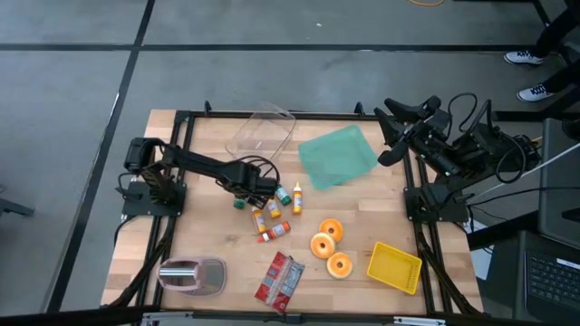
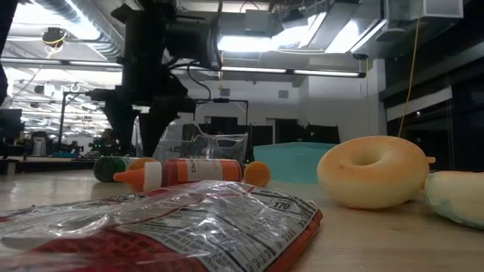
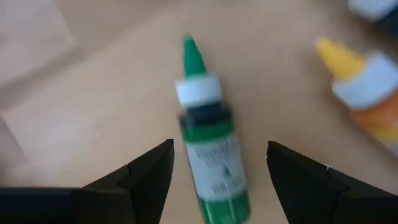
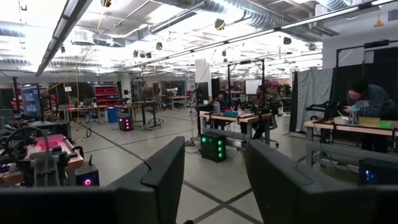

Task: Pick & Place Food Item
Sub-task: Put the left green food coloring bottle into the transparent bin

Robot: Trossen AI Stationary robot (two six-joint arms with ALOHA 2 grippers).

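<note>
A small green bottle with a white collar and a green pointed cap lies on its side on the wooden table. My left gripper points steeply down over it, open, one finger on each side of the bottle's body and clear of it. In the high view this gripper is left of the table's middle, beside the green bottle. In the low view the bottle lies under the dark gripper. My right gripper is raised at the table's right edge, open and holding nothing.
Several more small bottles, orange, yellow and green, lie close to the right of the left gripper. Three doughnuts, a yellow tray and a red packet are nearer the front. A clear tub and a teal bin sit at the back.
</note>
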